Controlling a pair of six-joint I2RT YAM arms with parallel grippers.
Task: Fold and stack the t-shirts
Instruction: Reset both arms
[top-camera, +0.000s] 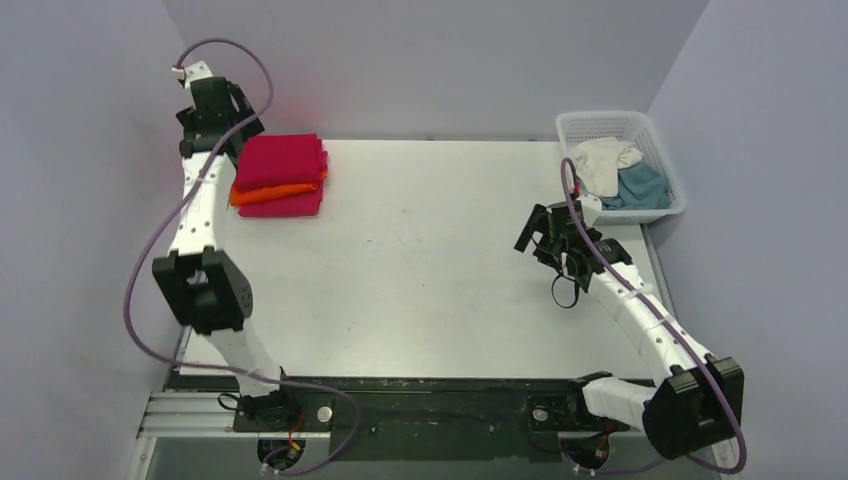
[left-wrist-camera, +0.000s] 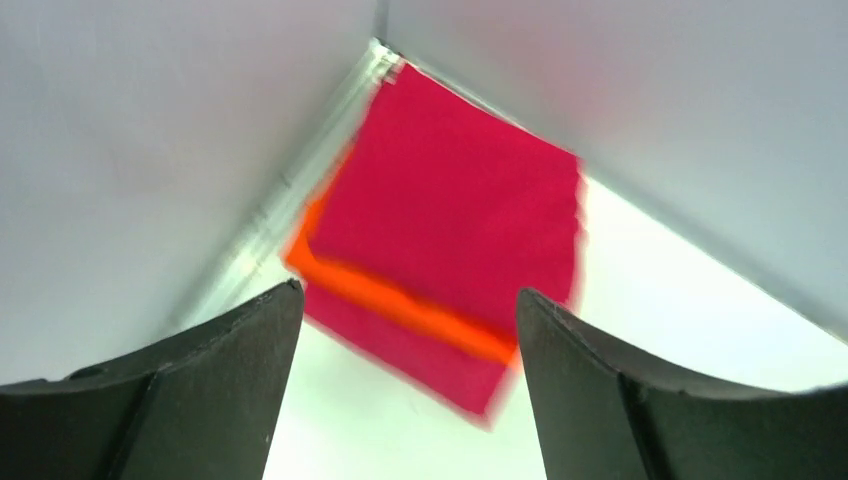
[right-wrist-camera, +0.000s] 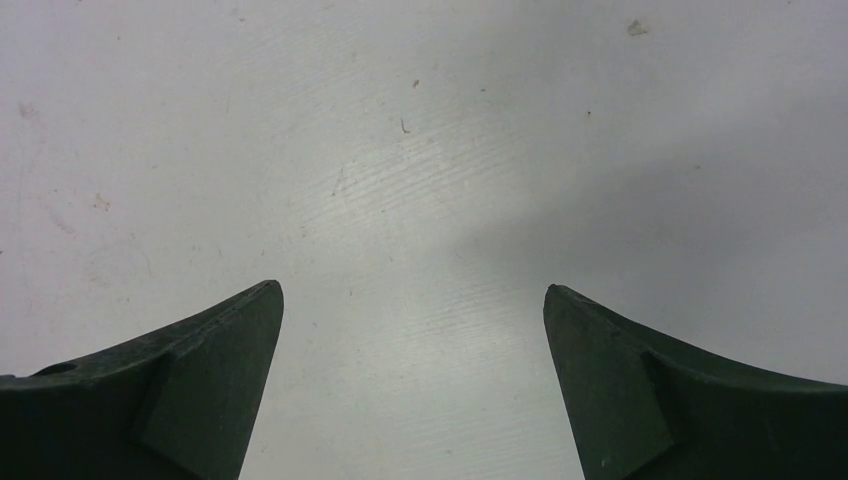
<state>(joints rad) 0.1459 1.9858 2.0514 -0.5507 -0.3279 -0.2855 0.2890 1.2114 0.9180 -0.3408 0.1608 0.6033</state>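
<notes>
A folded stack sits at the table's back left: a crimson red t-shirt (top-camera: 282, 159) on top, an orange t-shirt (top-camera: 262, 193) under it, a magenta pink t-shirt (top-camera: 285, 206) at the bottom. In the left wrist view the red top (left-wrist-camera: 455, 210), the orange edge (left-wrist-camera: 400, 300) and the pink bottom (left-wrist-camera: 420, 355) show. My left gripper (top-camera: 222, 120) (left-wrist-camera: 405, 300) is open and empty, raised beside the stack's left. A cream white t-shirt (top-camera: 603, 163) and a teal blue t-shirt (top-camera: 640, 187) lie crumpled in the basket. My right gripper (top-camera: 545, 235) (right-wrist-camera: 412, 292) is open and empty over bare table.
The white lattice basket (top-camera: 596, 124) stands at the back right corner. Grey walls enclose the table on the left, back and right. The tabletop (top-camera: 430, 260) (right-wrist-camera: 420, 180) lies between the stack and the basket.
</notes>
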